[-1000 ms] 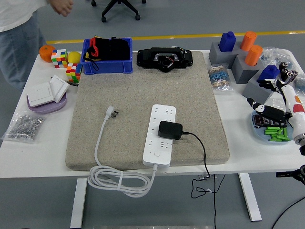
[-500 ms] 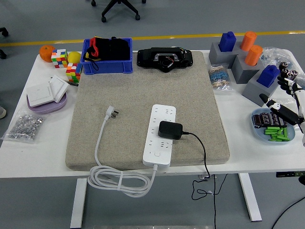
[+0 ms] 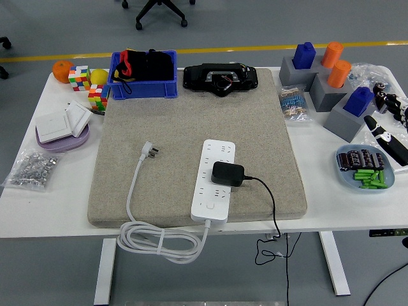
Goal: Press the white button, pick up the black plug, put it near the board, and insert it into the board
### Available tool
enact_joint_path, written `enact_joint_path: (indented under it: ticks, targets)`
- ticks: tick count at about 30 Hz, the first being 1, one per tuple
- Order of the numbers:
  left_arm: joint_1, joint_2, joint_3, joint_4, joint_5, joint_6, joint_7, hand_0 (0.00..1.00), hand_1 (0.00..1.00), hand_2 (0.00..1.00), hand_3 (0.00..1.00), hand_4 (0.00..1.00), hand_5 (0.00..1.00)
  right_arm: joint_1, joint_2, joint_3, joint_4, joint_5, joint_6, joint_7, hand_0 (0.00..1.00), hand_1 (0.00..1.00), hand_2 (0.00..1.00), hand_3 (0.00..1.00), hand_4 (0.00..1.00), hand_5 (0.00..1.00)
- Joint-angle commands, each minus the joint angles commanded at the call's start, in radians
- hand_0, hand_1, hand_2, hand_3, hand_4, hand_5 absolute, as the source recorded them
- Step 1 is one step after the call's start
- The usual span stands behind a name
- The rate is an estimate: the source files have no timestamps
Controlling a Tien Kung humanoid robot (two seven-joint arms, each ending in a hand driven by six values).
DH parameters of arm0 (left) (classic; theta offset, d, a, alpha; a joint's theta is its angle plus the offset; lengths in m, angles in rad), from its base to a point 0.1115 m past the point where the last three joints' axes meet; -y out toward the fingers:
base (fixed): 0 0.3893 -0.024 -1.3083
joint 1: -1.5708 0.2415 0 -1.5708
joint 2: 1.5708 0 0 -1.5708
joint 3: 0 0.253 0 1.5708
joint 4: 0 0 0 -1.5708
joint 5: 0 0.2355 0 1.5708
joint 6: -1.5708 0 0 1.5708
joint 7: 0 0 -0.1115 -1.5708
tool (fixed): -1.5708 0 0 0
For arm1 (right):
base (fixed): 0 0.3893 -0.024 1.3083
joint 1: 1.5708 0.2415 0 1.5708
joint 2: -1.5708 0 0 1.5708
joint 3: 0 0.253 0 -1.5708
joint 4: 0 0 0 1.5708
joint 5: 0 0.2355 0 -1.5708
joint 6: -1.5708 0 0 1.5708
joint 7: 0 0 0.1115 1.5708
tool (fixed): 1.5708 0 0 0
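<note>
On the white table (image 3: pixel 57 210), a blue plastic bin (image 3: pixel 144 86) and a black device (image 3: pixel 220 79) sit along the beige felt mat's (image 3: pixel 172 146) far edge, with multicoloured puzzle cubes (image 3: pixel 86 86), an orange fruit (image 3: pixel 62 71) and a lilac dish (image 3: pixel 62 138) at left.

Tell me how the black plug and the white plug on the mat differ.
The black plug is a blocky adapter sitting on the white power strip; the white plug is small, flat and lies loose on the grey mat. The black plug's cable drops over the table's front edge; the white plug's cable runs back to the strip. Both are untouched by any hand.
</note>
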Motion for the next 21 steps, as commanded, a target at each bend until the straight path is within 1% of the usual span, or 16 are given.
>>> enact_joint_path:
  ticks: [9,16,21]
  targets:
    - [0.002,0.005,-0.022,0.000,-0.002,0.001,-0.007,0.771,0.711,0.667,0.732,0.648,0.536,-0.006,0.010,0.009,0.030,-0.005,0.000,-0.002,0.930,0.885,0.878,0.896,0.998,0.860]
    - [0.015,0.009,-0.052,0.000,0.007,0.005,-0.007,0.774,0.711,0.667,0.731,0.647,0.536,0.003,0.008,0.005,0.041,-0.009,-0.001,-0.008,0.932,0.881,0.864,0.883,0.998,0.850]
    - [0.013,0.011,-0.065,0.000,0.014,0.007,-0.010,0.774,0.711,0.667,0.731,0.647,0.536,0.006,0.006,0.007,0.055,-0.011,0.000,-0.011,0.932,0.881,0.864,0.883,0.998,0.850]
